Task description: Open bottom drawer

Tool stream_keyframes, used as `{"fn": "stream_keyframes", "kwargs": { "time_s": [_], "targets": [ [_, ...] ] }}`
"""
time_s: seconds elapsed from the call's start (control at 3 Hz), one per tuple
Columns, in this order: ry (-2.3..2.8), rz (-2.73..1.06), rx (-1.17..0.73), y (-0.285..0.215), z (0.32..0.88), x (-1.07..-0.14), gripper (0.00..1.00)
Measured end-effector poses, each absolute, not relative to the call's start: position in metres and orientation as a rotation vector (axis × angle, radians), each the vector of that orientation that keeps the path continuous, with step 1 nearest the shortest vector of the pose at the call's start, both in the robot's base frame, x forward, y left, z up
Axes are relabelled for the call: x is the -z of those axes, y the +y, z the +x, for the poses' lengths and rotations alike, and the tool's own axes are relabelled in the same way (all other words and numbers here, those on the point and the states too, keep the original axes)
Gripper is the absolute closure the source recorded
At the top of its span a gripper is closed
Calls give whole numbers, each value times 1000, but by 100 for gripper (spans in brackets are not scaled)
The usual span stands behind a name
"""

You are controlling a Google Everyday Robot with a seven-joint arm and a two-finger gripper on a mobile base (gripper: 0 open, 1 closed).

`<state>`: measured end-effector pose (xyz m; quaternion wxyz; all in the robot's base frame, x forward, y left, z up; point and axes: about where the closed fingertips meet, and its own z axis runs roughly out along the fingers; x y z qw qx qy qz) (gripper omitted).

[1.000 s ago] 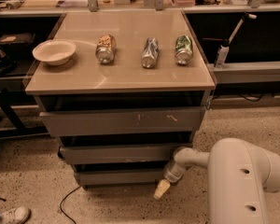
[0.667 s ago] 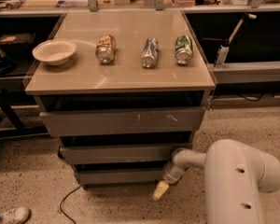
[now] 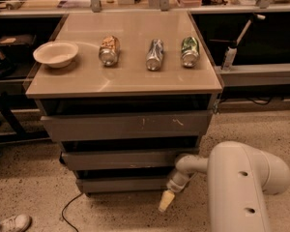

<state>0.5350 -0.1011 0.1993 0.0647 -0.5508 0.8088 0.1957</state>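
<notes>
Claw: the claw [image 3: 166,201] hung low at the front right of the desk, its pale yellowish tip pointing down and to the left, over the floor.
Claw state: how far open it was could not be told, and nothing could be seen in its hold.
Claw and drawer: it sat just beside and slightly below the right end of the bottom drawer [image 3: 121,184]; whether the two touched could not be told.
Arm: the white arm [image 3: 241,178] filled the lower right corner, with a thinner wrist section reaching left toward the drawer fronts.
Bottom drawer: lowest and narrowest of the three grey fronts, plain, with a dark gap above it.
Middle drawer: the middle drawer [image 3: 116,159] sat directly above, a little wider, also grey.
Top drawer: the top drawer [image 3: 125,125] had the tallest front, with small white scratch marks right of centre.
Desk: the desk [image 3: 135,79] had a flat tan top.
Bowl: a white bowl [image 3: 55,54] stood upright near the left edge.
Cans: a brown can [image 3: 109,50], a silver can [image 3: 154,54] and a green can [image 3: 189,51] lay on their sides in a row, apart from one another, to the right of the bowl.
Floor: a speckled floor [image 3: 29,178], with a dark cable [image 3: 67,211] trailing from under the desk and a white shoe [image 3: 12,223] at the lower left corner.
</notes>
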Motion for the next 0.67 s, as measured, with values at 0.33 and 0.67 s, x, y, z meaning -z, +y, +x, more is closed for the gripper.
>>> {"fn": "stream_keyframes", "kwargs": {
  "time_s": [0.33,0.67],
  "targets": [
    [2441,-1662,-591,-101,535,-204,0],
    [2423,-1710,-591,-99,517,-231,0]
  ]
}}
